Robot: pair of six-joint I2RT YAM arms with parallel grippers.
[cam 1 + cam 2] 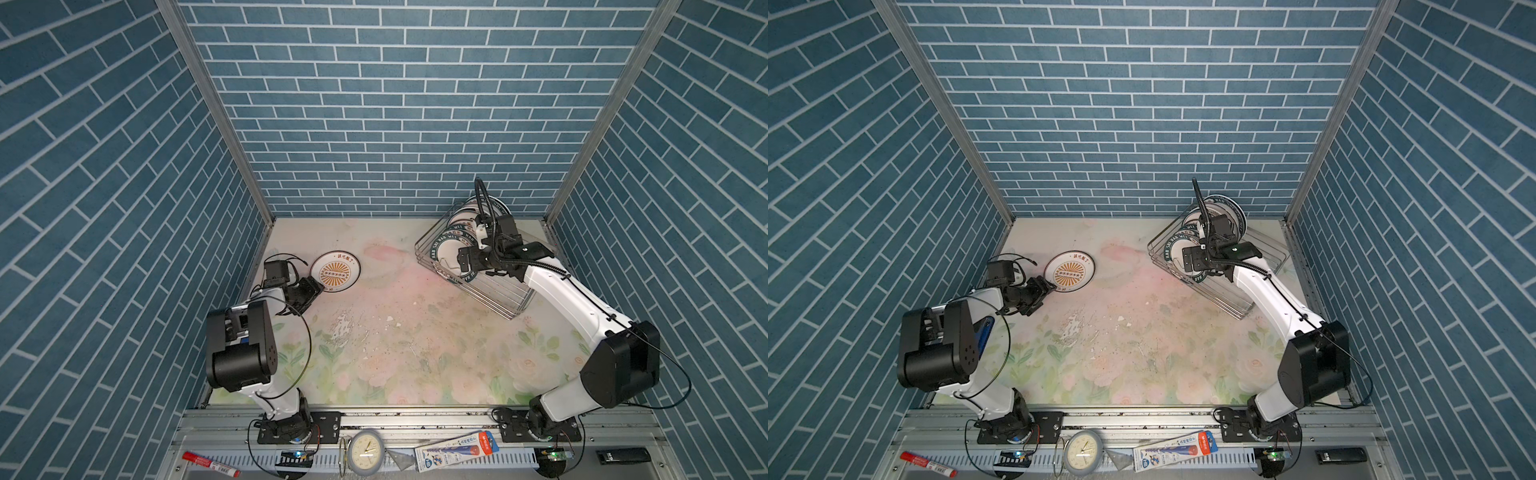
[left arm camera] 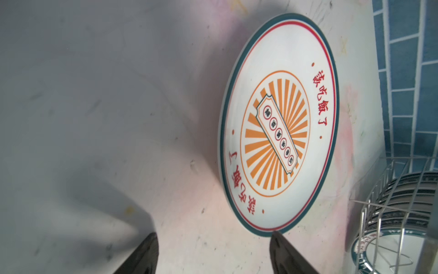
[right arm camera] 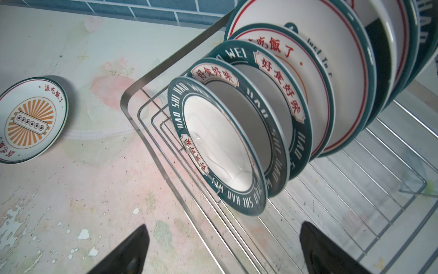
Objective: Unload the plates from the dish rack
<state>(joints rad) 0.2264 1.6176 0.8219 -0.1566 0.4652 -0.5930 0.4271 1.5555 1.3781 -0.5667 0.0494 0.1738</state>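
Left claw (image 2: 213, 237): open, fingers spread with nothing between them. One fingertip (image 2: 282, 246) is just beside the sunburst plate's rim; whether it touches is unclear.
Sunburst plate (image 1: 335, 272): lies flat and face up on the table (image 1: 395, 332), at 10 o'clock in both top views and outside the rack. The left claw is at its 8 o'clock edge.
Rack (image 3: 355, 189): at 2 o'clock on the table, well apart from the sunburst plate.
Racked plates (image 3: 279, 106): stand on edge in a tilted row, with the green lettered rims nearest the right claw.
Right claw (image 3: 224, 225): open wide and empty, above the rack near the front plate (image 3: 220, 151).
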